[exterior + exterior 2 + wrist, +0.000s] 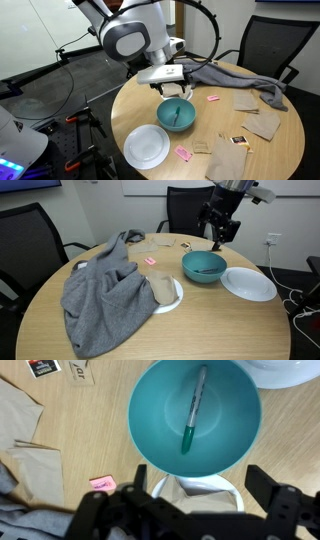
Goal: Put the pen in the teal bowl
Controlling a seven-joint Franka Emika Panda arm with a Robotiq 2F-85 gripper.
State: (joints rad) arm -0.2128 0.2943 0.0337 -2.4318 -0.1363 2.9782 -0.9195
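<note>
Lying inside the round, smooth-walled teal bowl point(150, 420) is the thin pen point(194, 410).

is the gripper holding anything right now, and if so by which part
Nothing is held. In the wrist view the gripper is open with nothing between its fingers, and the pen lies loose inside the teal bowl.

The arm point(140, 28) is glossy white, built from fat rounded segments, and one joint carries a large grey disc cap point(125, 41) with a dark ring round it. A thin black cable point(207, 22) arcs off behind it. The hand point(195, 495) is matte black, with blocky, angular fingers point(262, 485) and linkages.
</note>
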